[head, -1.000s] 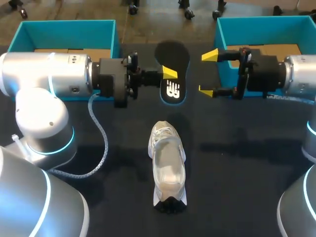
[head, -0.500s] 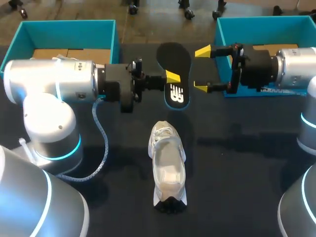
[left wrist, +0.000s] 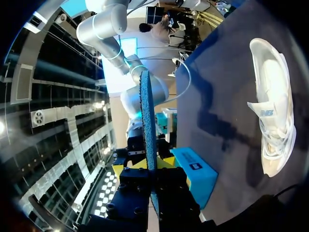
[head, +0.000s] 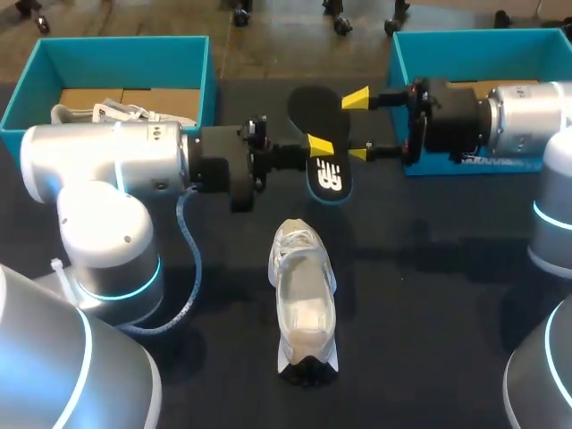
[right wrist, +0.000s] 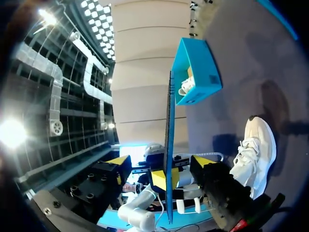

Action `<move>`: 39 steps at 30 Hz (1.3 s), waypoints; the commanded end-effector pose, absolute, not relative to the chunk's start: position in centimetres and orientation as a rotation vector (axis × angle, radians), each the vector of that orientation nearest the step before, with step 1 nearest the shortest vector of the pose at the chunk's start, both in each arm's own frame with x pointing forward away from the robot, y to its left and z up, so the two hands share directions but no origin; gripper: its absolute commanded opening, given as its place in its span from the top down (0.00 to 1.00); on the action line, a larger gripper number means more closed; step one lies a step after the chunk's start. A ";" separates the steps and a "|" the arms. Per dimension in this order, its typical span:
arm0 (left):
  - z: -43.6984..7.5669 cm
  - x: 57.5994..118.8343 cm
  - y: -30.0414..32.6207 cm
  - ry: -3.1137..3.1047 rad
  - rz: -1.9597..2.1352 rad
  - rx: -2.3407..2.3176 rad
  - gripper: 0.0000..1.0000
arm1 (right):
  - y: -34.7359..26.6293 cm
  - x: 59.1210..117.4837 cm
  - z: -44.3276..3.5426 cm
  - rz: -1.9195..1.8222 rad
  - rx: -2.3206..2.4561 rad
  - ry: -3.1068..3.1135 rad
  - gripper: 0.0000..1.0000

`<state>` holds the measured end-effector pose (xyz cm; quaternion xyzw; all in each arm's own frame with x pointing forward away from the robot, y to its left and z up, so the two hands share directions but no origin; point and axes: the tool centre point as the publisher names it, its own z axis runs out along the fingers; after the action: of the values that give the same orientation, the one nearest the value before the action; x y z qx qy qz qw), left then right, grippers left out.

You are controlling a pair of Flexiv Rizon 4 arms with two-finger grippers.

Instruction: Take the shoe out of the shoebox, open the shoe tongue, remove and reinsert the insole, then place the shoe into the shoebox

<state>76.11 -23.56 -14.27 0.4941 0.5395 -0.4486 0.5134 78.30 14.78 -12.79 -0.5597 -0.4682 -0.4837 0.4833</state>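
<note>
While one insole (head: pixel 313 109) hangs gripped, one shoe (head: pixel 302 304) lies outside two shoeboxes (head: pixel 121 43) (head: pixel 478 36).

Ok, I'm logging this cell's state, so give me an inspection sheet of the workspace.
Surface: dark table.
Job's things: white shoe on its sole mid-table; black insole held above the table; left shoebox and right shoebox at far corners.
Clutter: white item in left shoebox.
Grippers: left tool shut on insole; right tool open, fingers astride insole, not touching.
Cables: hose from left arm loops above table.
Surroundings: chair casters on floor beyond table.

A white logo (head: pixel 329 179) shows, on the black insole (head: pixel 313 112).
</note>
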 end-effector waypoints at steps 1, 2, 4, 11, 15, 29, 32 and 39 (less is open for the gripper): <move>-14.4 76.6 -24.1 1.297 -1.076 1.191 1.00 | 15.3 78.1 -13.2 -1.187 -1.384 -1.124 0.33; -14.5 76.7 -24.1 1.297 -1.073 1.193 1.00 | 15.3 78.1 -13.3 -1.189 -1.388 -1.117 0.41; -14.6 76.7 -24.1 1.295 -1.064 1.197 1.00 | 15.4 78.2 -13.5 -1.191 -1.383 -1.109 0.50; -15.0 76.8 -24.3 1.295 -1.060 1.207 1.00 | 16.1 78.8 -13.7 -1.166 -1.391 -1.101 0.61; -15.0 76.9 -24.3 1.296 -1.062 1.214 1.00 | 16.3 79.0 -13.8 -1.151 -1.400 -1.108 0.64; -15.1 77.0 -24.3 1.297 -1.074 1.228 1.00 | 16.5 79.4 -14.2 -1.142 -1.395 -1.107 0.80; -15.1 77.0 -24.3 1.295 -1.072 1.229 1.00 | 16.4 79.5 -14.3 -1.142 -1.396 -1.104 0.84; -15.2 77.0 -24.3 1.297 -1.071 1.224 1.00 | 16.5 79.5 -14.5 -1.145 -1.395 -1.101 0.83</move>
<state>76.97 -24.24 -15.16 0.5075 0.5383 -0.4440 0.5055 79.38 16.23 -14.35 -0.5749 -0.4538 -0.4713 0.4913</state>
